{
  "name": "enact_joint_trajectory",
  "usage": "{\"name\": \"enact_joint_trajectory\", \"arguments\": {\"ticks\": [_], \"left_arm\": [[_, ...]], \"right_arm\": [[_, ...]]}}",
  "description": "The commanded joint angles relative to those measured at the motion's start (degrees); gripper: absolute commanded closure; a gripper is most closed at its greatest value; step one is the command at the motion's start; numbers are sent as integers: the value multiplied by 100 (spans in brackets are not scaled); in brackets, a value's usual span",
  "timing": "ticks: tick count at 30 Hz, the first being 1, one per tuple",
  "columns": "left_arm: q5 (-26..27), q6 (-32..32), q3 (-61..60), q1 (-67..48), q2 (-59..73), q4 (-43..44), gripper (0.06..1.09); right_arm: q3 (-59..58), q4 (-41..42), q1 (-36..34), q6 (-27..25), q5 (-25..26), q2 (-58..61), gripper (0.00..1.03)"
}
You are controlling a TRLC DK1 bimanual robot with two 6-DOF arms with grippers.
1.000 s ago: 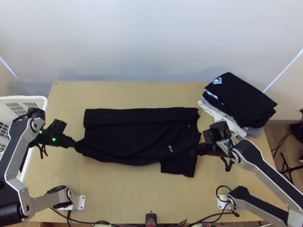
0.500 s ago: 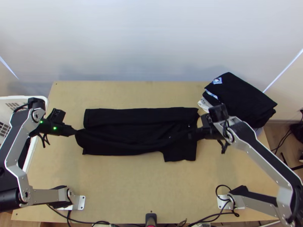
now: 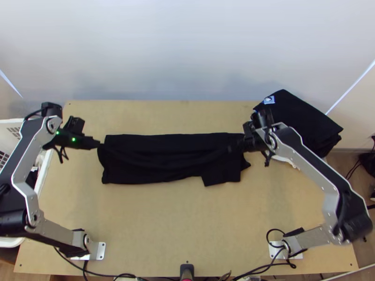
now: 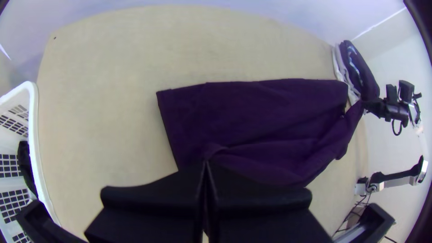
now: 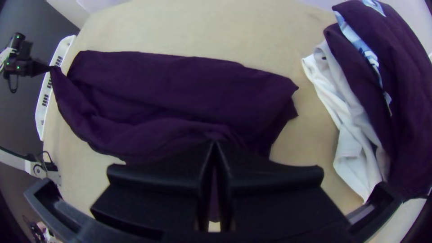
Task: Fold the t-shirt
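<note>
The black t-shirt lies lengthwise across the middle of the table, its far part folded over in a long strip, its near part lifted at both ends. My left gripper is at its left end; in the left wrist view the left gripper is shut on the cloth's near layer. At the right end is my right gripper; in the right wrist view the right gripper is shut on the cloth too, with folds running from its tips. A short squarish part of the shirt points toward the near edge at right.
A stack of folded clothes, dark on top with white below, stands at the table's back right, close beside the right gripper. At the left edge is a white basket with dark cloth inside. Bare wood lies between shirt and near edge.
Both grippers have moved toward the table's back, carrying the shirt's near layer with them. The shirt's near edge has drawn back, and the printed marks on its front have gone from sight.
</note>
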Motion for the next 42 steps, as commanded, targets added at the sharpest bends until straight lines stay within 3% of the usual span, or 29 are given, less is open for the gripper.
{"name": "enact_joint_trajectory", "arguments": {"ticks": [1,14,23,24,26,29,30,34,42], "left_arm": [[-55,-422,739,-126,696,226,105],[-406,-817,1170,-179,1478,631,105],[-521,-1388,959,-266,1558,1026,105],[-521,-1441,941,-310,1558,1017,102],[-521,-1476,862,-398,1496,973,68],[-204,-1573,634,-433,1188,1140,28],[24,-1573,467,-407,1013,1334,11],[341,-1942,-8,-249,494,2063,10],[1527,-2039,-1010,841,-33,2090,10]], "right_arm": [[724,117,-307,-83,7,906,100],[1260,626,-553,5,147,1917,100],[1076,1092,-413,497,613,1785,99],[1040,1092,-369,532,675,1697,88],[873,1083,-290,664,710,1398,45],[592,1040,-193,831,798,669,5],[522,1004,-140,831,930,353,3],[601,565,-8,954,1176,-702,3],[1708,-1808,167,1938,965,-1001,3]]}}
